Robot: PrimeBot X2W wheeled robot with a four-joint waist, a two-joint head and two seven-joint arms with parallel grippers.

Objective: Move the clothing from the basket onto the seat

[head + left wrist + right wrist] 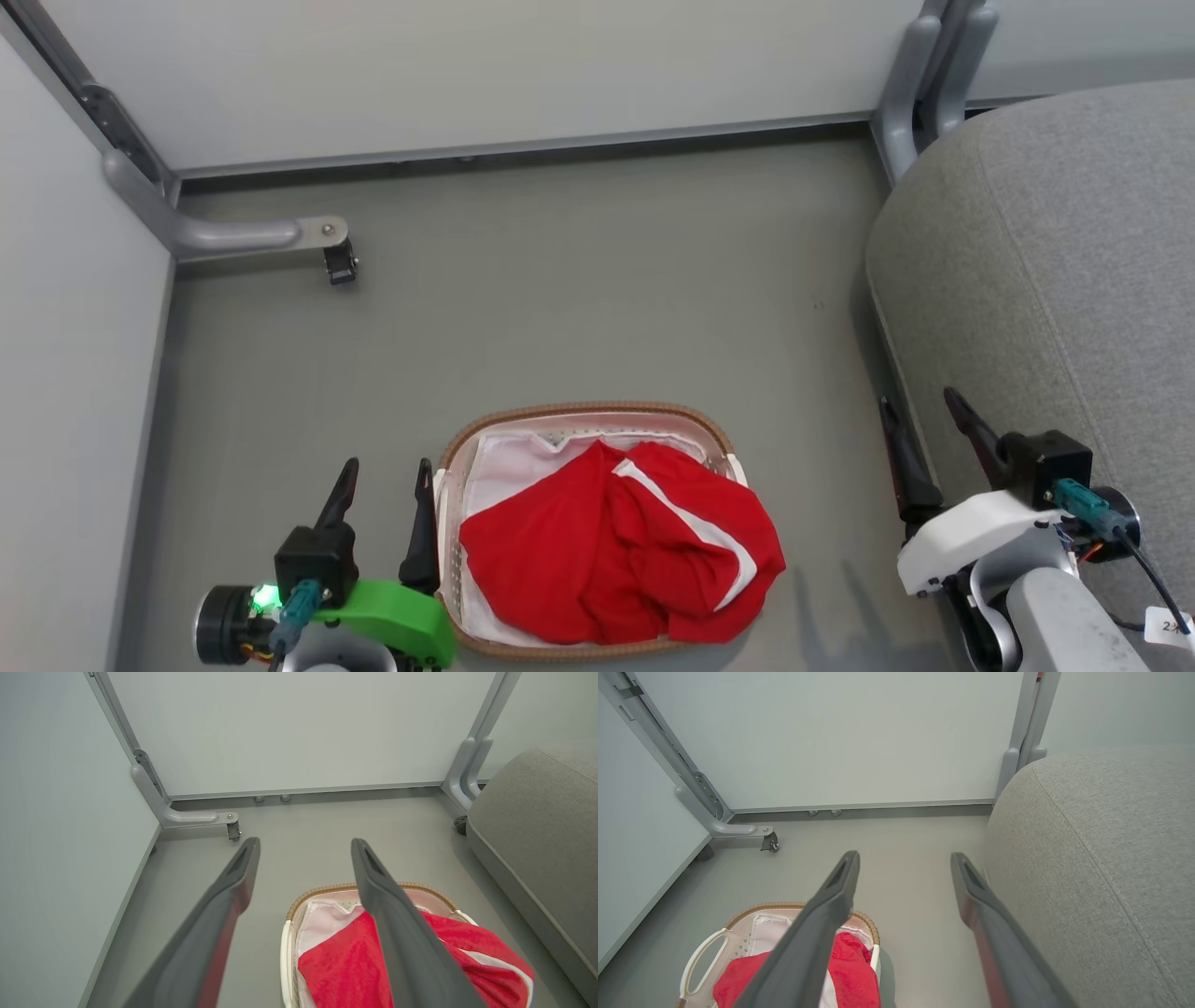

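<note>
Red clothing with a broad white stripe (616, 560) lies heaped in the oval basket (579, 413), spilling over its right rim; white fabric (509, 457) shows under it at the back. In the left wrist view the clothing (345, 970) and basket (322, 891) sit low, partly behind a finger. The right wrist view has the clothing (852, 975) and basket (698, 956) at lower left. The grey seat (1055, 271) fills the right side. My left gripper (385, 481) stands open just left of the basket. My right gripper (920, 420) is open beside the seat's edge. Both hold nothing.
The basket stands on a grey floor (579, 289) enclosed by pale partition walls. A grey metal foot with a small caster (322, 238) juts out at back left, and another grey post (920, 84) stands at back right by the seat.
</note>
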